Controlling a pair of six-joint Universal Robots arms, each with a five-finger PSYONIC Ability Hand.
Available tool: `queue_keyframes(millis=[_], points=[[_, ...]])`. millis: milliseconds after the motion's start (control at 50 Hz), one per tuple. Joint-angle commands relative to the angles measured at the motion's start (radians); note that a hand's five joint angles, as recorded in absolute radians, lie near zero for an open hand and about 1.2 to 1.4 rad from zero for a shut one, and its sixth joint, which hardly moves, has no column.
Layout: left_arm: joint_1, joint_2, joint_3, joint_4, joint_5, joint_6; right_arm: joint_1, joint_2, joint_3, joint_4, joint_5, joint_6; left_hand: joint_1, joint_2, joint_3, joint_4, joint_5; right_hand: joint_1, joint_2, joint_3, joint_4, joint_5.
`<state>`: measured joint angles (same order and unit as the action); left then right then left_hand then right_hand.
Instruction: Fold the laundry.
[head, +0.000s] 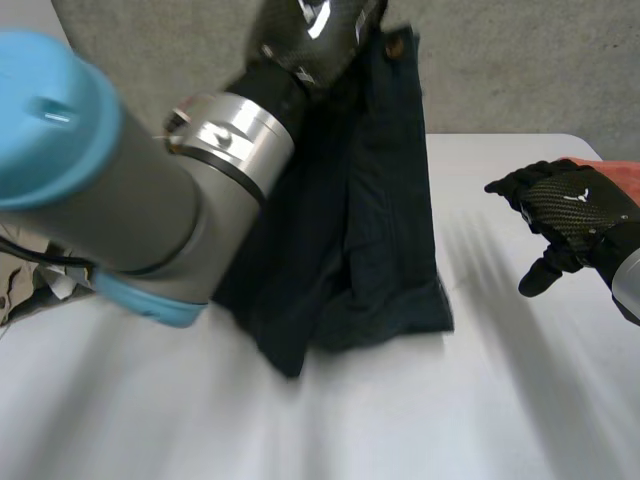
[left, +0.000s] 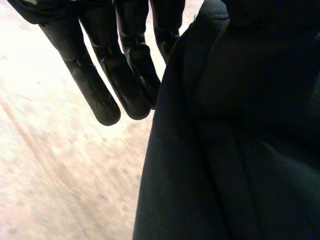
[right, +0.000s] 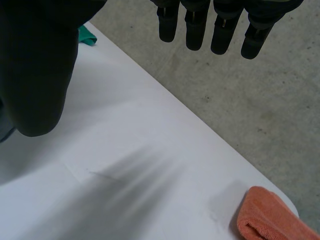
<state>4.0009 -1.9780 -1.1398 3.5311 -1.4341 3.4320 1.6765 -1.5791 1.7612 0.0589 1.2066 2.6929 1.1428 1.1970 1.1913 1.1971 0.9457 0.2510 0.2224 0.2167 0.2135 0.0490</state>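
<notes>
- Navy garment (head: 380, 220), one, grasped at its top by the raised left hand (head: 320, 35), lower end on the bench (head: 450, 420).
- Right hand (head: 570, 210) released, hovering.
- One orange cloth (right: 270, 215).

Lab or workshop: bare concrete floor (right: 240, 100), plain white table (right: 125, 115).

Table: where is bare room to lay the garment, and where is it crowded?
Bare: the near strip before the dark garment, and the gap between it and the right hand. Crowded: by the orange cloth.
</notes>
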Motion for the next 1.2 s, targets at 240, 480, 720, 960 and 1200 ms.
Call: queue_keyframes(millis=[240,480,720,960,1200], points=[[-0.016,-0.404,0.312,-0.228,-0.025,-0.004,-0.041,0.01,0.041,-0.051,0.036,0.012,-0.944,-0.998,-0.992,-0.998,-0.921,-0.077,-0.048,-0.042,-0.039,-0.049],[-0.011,0.085,-0.18,-0.383,-0.307,-0.011,0.028,-0.038,-0.049,0.073,-0.007,0.013,-0.906,-0.96,-0.954,-0.96,-0.883,-0.077,-0.048,-0.042,-0.039,-0.049],[-0.132,0.142,-0.578,-0.314,-0.345,-0.112,0.161,0.213,-0.115,0.219,-0.024,0.086,-0.906,-0.96,-0.954,-0.96,-0.883,-0.075,-0.047,-0.041,-0.038,-0.048],[-0.149,-0.097,-0.5,-0.198,-0.436,-0.112,0.183,0.39,-0.114,0.079,-0.022,0.137,-0.279,-0.333,-0.327,-0.333,-0.256,0.606,0.635,0.641,0.644,0.634],[-0.079,0.238,-0.508,-0.127,-0.462,-0.048,0.166,0.219,-0.173,0.035,0.082,-0.008,0.253,0.199,0.205,0.199,0.276,1.145,1.174,1.18,1.183,1.173]])
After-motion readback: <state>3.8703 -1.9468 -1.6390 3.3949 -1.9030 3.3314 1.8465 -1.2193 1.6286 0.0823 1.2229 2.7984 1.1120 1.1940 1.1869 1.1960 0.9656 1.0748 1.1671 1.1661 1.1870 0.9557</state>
